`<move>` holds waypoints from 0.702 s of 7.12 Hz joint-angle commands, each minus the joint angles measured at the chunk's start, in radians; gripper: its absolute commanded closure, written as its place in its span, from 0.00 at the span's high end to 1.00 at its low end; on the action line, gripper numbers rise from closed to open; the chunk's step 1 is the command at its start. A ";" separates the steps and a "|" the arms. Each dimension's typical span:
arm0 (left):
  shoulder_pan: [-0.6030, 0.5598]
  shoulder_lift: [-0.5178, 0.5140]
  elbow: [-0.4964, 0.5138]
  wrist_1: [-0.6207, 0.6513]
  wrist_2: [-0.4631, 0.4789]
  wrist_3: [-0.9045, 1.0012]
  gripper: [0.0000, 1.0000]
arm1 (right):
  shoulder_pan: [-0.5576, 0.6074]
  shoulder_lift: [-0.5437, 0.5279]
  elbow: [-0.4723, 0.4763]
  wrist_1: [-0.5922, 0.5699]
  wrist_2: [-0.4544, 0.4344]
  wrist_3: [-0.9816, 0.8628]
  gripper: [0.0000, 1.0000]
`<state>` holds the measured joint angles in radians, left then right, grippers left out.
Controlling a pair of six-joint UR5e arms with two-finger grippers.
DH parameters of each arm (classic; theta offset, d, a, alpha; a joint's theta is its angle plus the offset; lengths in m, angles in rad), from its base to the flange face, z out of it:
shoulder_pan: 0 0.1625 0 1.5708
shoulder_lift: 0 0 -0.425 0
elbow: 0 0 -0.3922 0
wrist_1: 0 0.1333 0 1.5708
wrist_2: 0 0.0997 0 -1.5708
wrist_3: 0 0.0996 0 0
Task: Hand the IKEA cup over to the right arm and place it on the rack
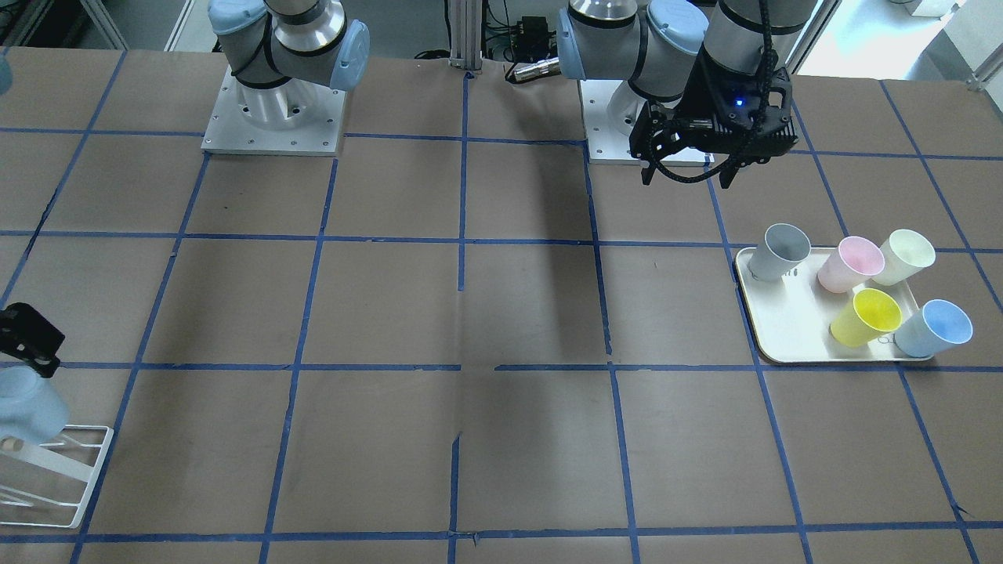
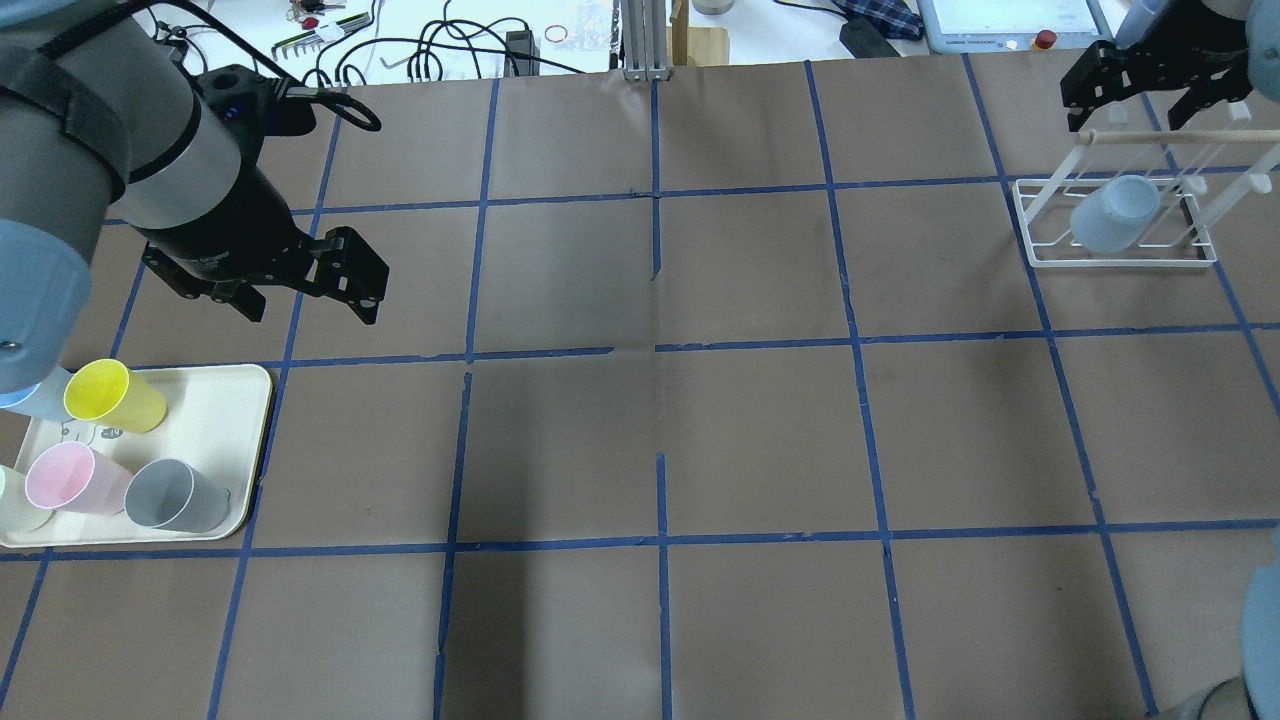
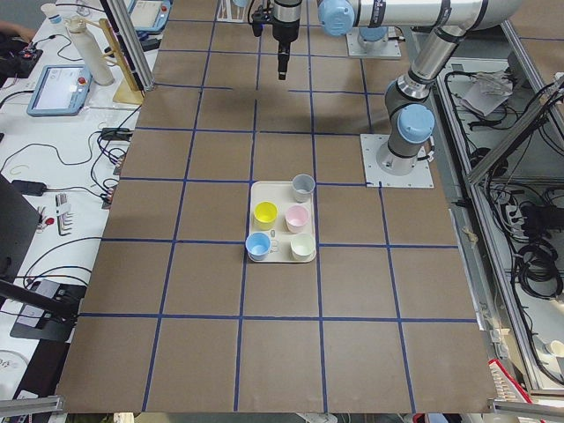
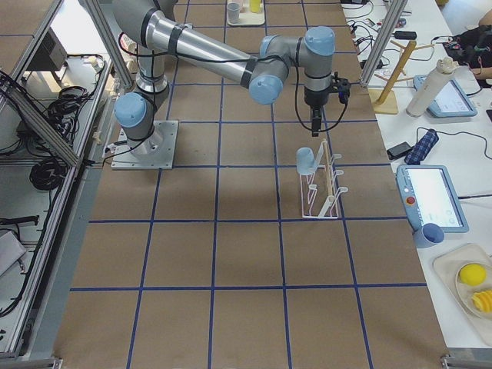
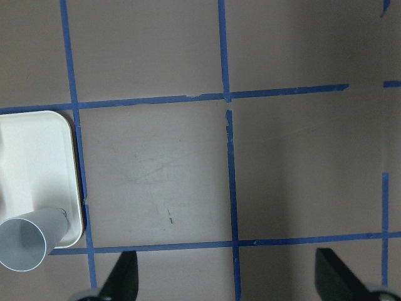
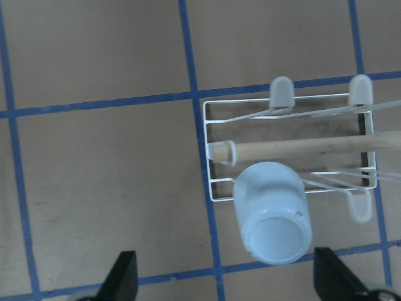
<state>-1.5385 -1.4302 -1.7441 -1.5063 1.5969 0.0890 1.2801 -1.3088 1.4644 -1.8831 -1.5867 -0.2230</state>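
Cup (image 6: 274,213) parked mouth-down on the rack (image 6: 294,150), on the worktop.
Right arm (image 4: 201,48) jaws hover just above the rack, spread wide, empty; left arm (image 2: 170,165) jaws far from the rack, also wide.

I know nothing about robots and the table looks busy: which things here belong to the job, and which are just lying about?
Job in hand:
blue cup, on the rack
right gripper, open above it
left gripper, open

Lying about:
tray holding yellow cup, pink cup, grey cup, cream cup, second blue cup
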 commanded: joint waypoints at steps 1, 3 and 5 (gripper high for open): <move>0.000 0.003 0.001 0.000 0.000 0.003 1.00 | 0.117 -0.082 -0.004 0.147 0.016 0.071 1.00; 0.001 -0.006 0.003 0.000 0.000 0.001 1.00 | 0.268 -0.147 -0.002 0.198 0.013 0.184 1.00; 0.001 0.000 0.001 0.000 0.000 0.001 1.00 | 0.388 -0.200 -0.002 0.290 0.016 0.366 1.00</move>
<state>-1.5372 -1.4348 -1.7431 -1.5064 1.5962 0.0899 1.5929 -1.4755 1.4618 -1.6490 -1.5721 0.0459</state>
